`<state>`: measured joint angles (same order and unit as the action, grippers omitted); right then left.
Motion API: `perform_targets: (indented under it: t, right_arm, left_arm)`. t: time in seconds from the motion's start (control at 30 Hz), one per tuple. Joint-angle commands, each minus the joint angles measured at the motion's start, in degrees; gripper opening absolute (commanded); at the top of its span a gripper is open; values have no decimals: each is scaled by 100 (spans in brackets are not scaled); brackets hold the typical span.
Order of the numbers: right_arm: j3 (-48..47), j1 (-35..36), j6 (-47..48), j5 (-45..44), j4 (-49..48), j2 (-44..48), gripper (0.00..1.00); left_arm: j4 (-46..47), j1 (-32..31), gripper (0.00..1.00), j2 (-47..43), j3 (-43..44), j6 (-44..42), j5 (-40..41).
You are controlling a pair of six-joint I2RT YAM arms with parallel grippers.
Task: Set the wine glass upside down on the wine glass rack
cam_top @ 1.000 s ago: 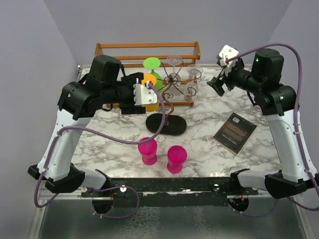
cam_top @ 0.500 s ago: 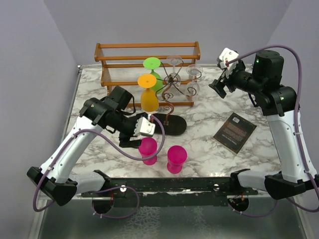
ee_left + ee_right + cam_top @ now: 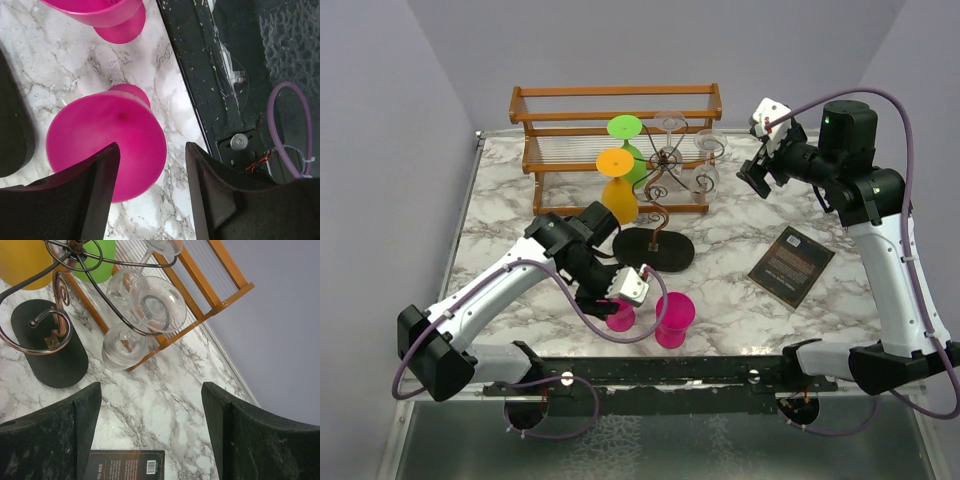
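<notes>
Wrist bent down, the left gripper (image 3: 150, 165) hangs low over the front of the marble bench (image 3: 740, 225), its jaws spread to either side of a pink wine glass (image 3: 107, 145). In the wrist view one finger overlaps the glass's rim. The other stands clear of it, with bare marble showing between, so the gripper is open and grips nothing. That glass stands mouth up on the bench, and a second pink glass (image 3: 674, 318) stands just to its right. Further back, near the middle, is the wine glass rack (image 3: 670, 252), a dark wire stand on a black oval base. An orange glass (image 3: 619, 195) and a green glass (image 3: 626, 135) hang foot-up at its left side, and clear glasses (image 3: 152, 302) hang at its right. A wooden shelf (image 3: 570, 92) stands behind it. Right of the rack a dark booklet (image 3: 791, 264) lies flat. The right gripper (image 3: 150, 395) is raised above the bench's far right part, jaws wide apart and empty.
</notes>
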<state>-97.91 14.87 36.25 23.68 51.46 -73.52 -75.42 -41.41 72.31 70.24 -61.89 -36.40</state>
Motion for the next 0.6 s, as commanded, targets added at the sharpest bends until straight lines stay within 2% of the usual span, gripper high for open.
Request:
perform_targets:
  t: [0.0, 0.3, 0.47, 0.57]
  right_arm:
    - [43, -46, 45, 117, 48, -12, 80]
    - [96, -48, 117, -7, 13, -35, 80]
    - [68, -50, 152, -73, -8, -126, 80]
    - [9, -49, 163, -138, 16, -212, 80]
  left_arm:
    - [323, -232, 54, 132, -309, -71, 256]
    - [43, -456, 24, 244, -403, -69, 386]
    - [-227, -456, 3, 84, -314, 16, 190]
    - [-361, -327, 0, -110, -242, 93, 177]
